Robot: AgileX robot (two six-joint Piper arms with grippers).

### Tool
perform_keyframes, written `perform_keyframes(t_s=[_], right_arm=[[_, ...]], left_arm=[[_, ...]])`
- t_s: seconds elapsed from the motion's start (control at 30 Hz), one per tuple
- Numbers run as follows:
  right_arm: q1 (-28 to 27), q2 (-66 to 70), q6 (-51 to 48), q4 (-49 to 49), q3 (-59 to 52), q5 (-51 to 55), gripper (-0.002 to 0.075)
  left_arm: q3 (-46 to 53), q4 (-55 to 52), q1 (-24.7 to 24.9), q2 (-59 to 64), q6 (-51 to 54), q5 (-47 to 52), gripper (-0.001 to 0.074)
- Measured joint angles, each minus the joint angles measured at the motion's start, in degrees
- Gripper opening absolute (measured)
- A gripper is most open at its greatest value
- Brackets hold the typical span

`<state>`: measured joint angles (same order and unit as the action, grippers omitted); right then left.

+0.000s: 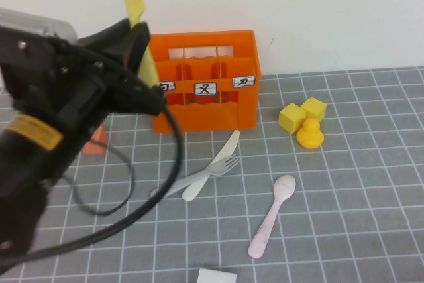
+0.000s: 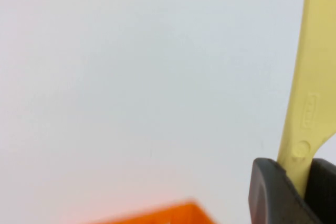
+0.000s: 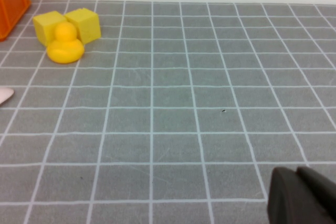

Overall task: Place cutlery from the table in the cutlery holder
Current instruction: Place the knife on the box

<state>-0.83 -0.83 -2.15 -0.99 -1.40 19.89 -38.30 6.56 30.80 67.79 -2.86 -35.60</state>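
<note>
Your left claw (image 1: 140,48) is clamped on the yellow knife (image 1: 136,14), a pale, flat plastic piece held upright, high in the air in front of the cutlery holder (image 1: 207,77). That holder is a bright orange slotted crate with three small white labels, standing at the back of the grey gridded counter (image 1: 358,183). In front of the holder the grey-blue fork (image 1: 199,175) and the cream-white knife (image 1: 213,164) lie crossed, touching, with the pale pink spoon (image 1: 273,213) near them, farther from the holder. Your left wrist view shows the knife's handle pinched between the dark fingers (image 2: 270,195). Your right claw (image 3: 302,198), closed tight and empty, appears only in the right wrist view, low over bare counter, well apart from the holder.
</note>
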Motion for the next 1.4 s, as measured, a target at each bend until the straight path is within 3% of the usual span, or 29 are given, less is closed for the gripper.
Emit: perform_keyframes(t_s=[0.2,0.3,0.8,1.13,1.4], right_arm=[[0.0,0.0,0.0,0.0,0.0,0.0,-0.0003],[0.0,0.0,0.0,0.0,0.0,0.0,-0.0003],[0.0,0.0,0.0,0.0,0.0,0.0,-0.0003],[0.0,0.0,0.0,0.0,0.0,0.0,-0.0003],[0.0,0.0,-1.14,0.0,0.0,0.0,-0.0003]], left_arm=[[-0.14,-2.54,0.0,11.81,-3.27,-20.98,0.0094],[-2.68,-3.66,0.0,17.85,-3.75,-23.4,0.0094],[-25.24,-9.13,-3.29,38.22,-12.28,-16.13,0.0094],[-35.28,-16.74,-4.38,48.84,-16.62,-13.97,0.0094],[-41.68,-17.85,-4.5,55.13,-16.72,-6.28,0.0094]])
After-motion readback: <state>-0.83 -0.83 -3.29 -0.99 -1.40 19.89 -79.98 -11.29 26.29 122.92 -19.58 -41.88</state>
